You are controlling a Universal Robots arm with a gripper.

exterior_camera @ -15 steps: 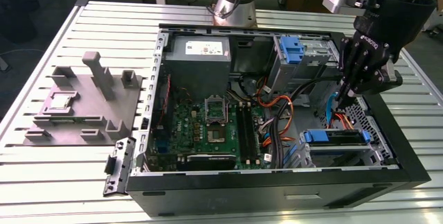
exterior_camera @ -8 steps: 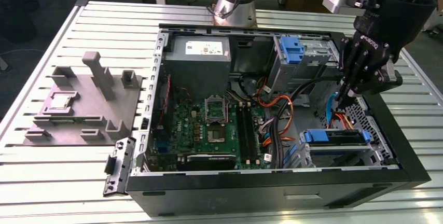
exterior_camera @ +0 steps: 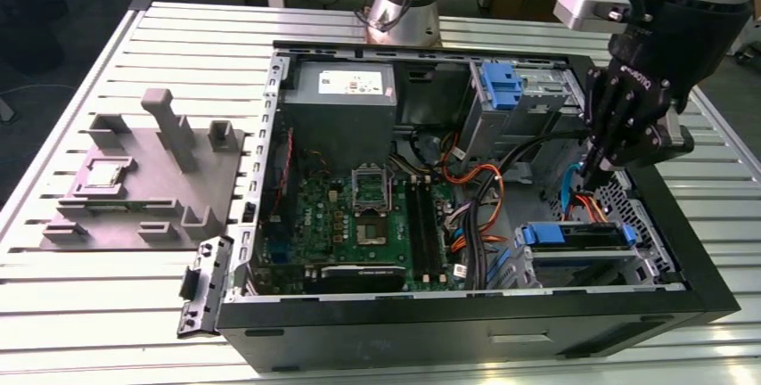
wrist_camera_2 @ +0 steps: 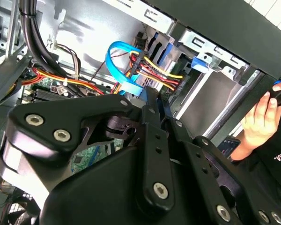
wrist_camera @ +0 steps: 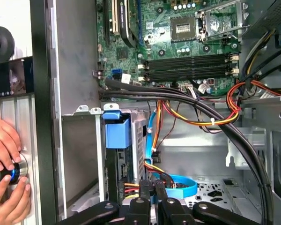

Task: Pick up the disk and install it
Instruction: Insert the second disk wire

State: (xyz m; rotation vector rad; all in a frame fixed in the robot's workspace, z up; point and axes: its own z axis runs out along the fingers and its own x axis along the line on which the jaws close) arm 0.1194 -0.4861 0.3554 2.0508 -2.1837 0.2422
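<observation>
One black tool (exterior_camera: 594, 171), fingers closed on something thin, hangs inside the open computer case (exterior_camera: 701, 269). Just below its tips in the exterior view, the disk (exterior_camera: 576, 235) sits in a bay, its long axis running left to right.

Case (exterior_camera: 476, 314) mid-table: stand (exterior_camera: 143, 180) off its exterior-view left, PSU (exterior_camera: 345, 91) in far corner, board (exterior_camera: 356, 216) on floor, disk (exterior_camera: 576, 235) in bay at near right, gripper (exterior_camera: 594, 171) just above it.
</observation>
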